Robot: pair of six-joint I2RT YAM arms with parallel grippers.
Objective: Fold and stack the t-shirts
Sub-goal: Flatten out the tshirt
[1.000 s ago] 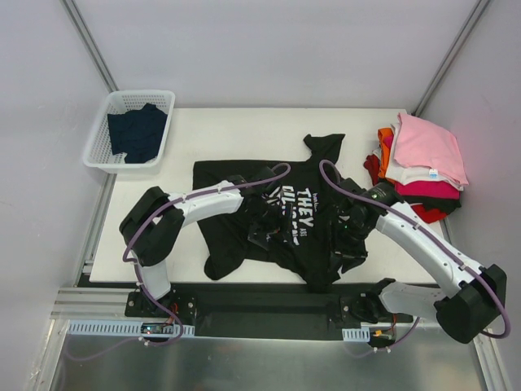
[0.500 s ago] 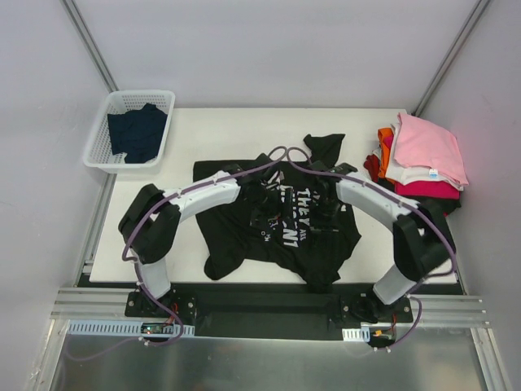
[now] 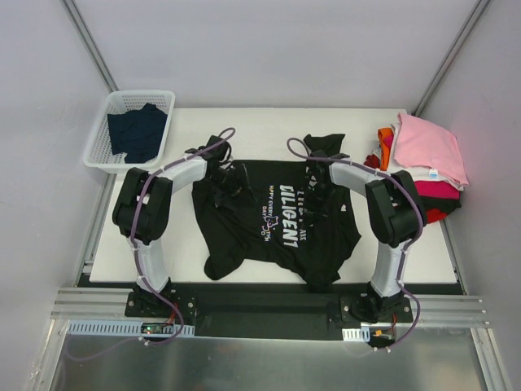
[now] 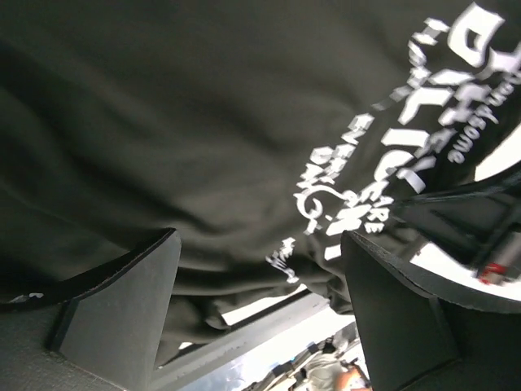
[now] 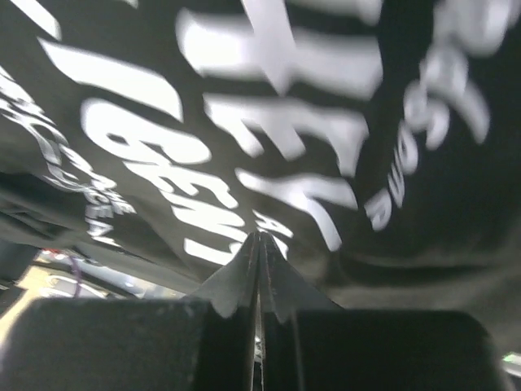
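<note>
Spreading step: black tee lies rumpled mid table, L gripper wide open & empty over its far-left hem corner, R gripper shut over the chest, pinch unclear; next probably needs shoulders gripped & pulled flat.

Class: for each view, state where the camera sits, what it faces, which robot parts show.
Top external: above and behind, looking down on the table; left arm and right arm show.
Left wrist: on the left arm, facing the black t-shirt; open left gripper shows.
Right wrist: facing that shirt; shut right gripper shows.
Shared: white lettering.
</note>
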